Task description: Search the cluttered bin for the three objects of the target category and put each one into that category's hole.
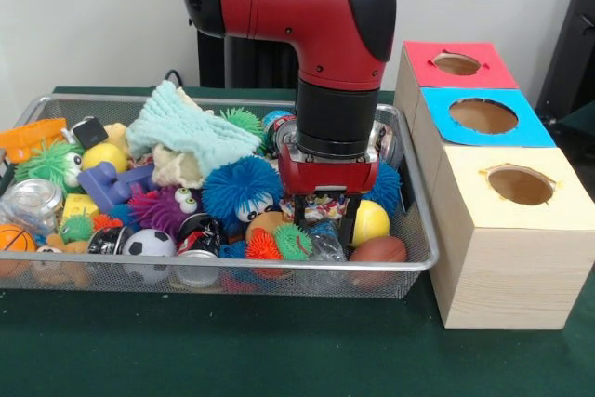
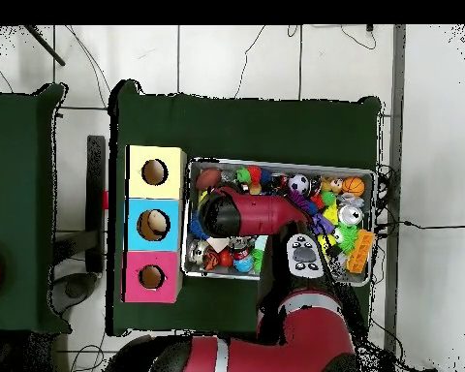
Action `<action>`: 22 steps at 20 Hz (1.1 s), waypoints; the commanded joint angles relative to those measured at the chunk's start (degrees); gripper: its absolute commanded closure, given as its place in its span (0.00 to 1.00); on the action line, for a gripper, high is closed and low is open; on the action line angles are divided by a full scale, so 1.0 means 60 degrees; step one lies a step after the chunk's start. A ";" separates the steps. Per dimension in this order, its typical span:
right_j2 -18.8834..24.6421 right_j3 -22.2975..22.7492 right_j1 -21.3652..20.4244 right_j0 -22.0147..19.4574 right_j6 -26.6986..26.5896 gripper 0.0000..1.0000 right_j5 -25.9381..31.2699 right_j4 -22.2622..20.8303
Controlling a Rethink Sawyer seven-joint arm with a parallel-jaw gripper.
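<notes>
Clearly, the end effector [image 1: 323,216] is sunk among toys at the hole-box end of the cluttered bin [image 1: 420,230], which sits mid-counter; whether it grips anything cannot be told. Lifting could drag the neighbouring yellow ball [image 1: 371,222] or toy football [image 1: 377,250] over the rim.

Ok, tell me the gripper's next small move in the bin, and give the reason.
Probably closing the fingers on what lies between them, if they have not closed already. The gripper is down among the toys at the right end of the cluttered bin, beside a yellow ball and behind and left of a brown football. The toys hide its tips, so whether it grips anything yet cannot be told. The three holed boxes wait alongside.
</notes>
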 commanded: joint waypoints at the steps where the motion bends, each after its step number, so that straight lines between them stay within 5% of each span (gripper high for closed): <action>1: 0.0556 0.0367 0.0470 -0.0021 0.1434 0.00 -0.0452 -0.0010; 22: 0.0494 0.0724 -0.0007 0.0015 0.1593 0.00 -0.0113 0.0181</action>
